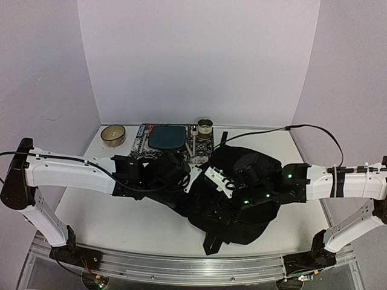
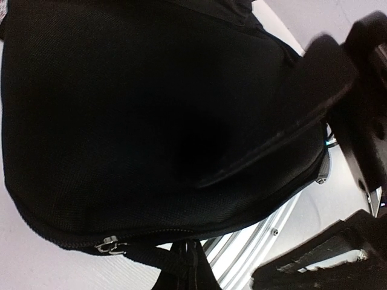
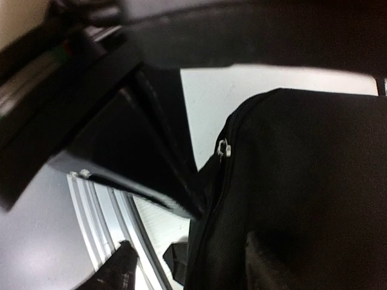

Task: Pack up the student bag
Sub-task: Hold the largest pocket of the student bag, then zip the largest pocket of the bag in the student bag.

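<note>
The student bag [image 1: 233, 202] is a large black backpack lying crumpled in the middle of the table between both arms. My left gripper [image 1: 184, 175] is at its left edge, buried in the fabric. In the left wrist view the bag [image 2: 151, 109] fills the frame, a silver zipper pull [image 2: 109, 245] hangs at its lower edge, and my dark fingers [image 2: 184, 269] stand wide apart at the bag's edge. My right gripper [image 1: 245, 181] sits on top of the bag. The right wrist view shows the bag [image 3: 302, 193] and a zipper pull [image 3: 222, 148], and a dark gripper finger juts in from the left.
A tan bowl [image 1: 113, 134], a teal pad [image 1: 167, 137] on a patterned mat [image 1: 141, 144] and a small round cup [image 1: 205, 127] stand at the back. A black cable [image 1: 266, 132] runs back right. The white piece [image 1: 217, 179] above the bag is part of my right gripper. A metal rail [image 1: 181, 264] edges the front.
</note>
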Motion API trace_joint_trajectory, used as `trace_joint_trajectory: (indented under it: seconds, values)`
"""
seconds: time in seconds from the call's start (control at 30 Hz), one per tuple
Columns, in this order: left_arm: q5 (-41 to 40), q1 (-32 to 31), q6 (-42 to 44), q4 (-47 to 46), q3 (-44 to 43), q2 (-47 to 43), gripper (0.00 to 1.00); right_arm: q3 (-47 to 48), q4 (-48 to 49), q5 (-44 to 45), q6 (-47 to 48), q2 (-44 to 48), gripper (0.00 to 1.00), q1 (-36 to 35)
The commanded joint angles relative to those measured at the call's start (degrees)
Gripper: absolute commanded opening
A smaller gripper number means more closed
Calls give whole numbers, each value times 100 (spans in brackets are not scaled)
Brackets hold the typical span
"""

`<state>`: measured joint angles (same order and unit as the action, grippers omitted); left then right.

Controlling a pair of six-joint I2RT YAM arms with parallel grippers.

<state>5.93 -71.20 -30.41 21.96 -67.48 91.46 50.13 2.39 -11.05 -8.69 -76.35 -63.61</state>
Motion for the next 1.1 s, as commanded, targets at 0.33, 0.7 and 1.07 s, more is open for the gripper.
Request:
trace_joint_trajectory:
  seconds: [0.33, 0.7, 1.07]
  values:
    - [-90, -32, 290, -529, -145, -496, 0, -204, -106, 119, 18, -55, 10, 15]
    - [-432, 545, 332, -458, 414, -1021, 0, -388, -373, -192, 55, 491, 0, 11]
    - [-501, 1568, 1125, -205, -249, -332, 0, -409, -1309, -707, 242, 1102, 0, 11]
